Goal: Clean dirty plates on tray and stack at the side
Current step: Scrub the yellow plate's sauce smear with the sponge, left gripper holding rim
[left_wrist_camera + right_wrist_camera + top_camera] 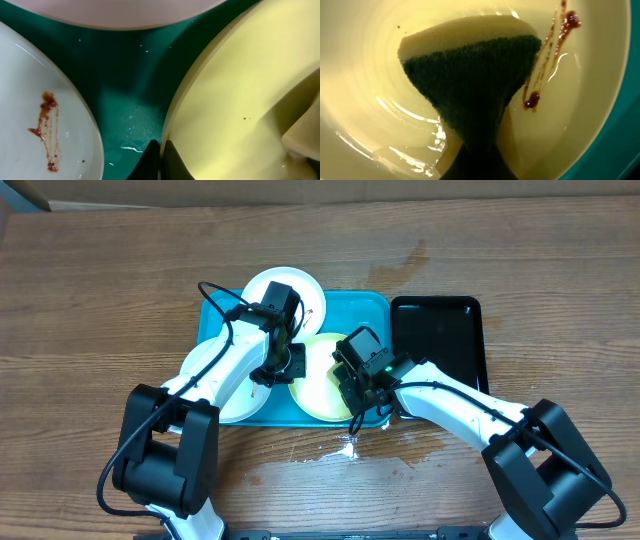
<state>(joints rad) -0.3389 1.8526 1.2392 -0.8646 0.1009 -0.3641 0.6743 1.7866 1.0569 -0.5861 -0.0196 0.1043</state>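
Holds a sponge point(470, 85) down in the yellow plate point(318, 385), mid-tray point(375, 305).
Grips the sponge in the right claw point(352, 388), squeezing yellow foam and rough dark scourer into a narrow waist, just beside a thin brown smear point(540, 75) on the glossy, shallow round dish. Reaches in from the right, wrist tipped down. Pinches that plate's left rim in the left claw point(285, 365), closed thin, arm stretched in from the left. Shares the wet turquoise plastic with a far white plate point(300, 280) and a near white plate point(235, 405), smooth, the near one streaked red-brown. Lies beside a glossy black tray point(435, 330) on wood-grain table point(100, 280).
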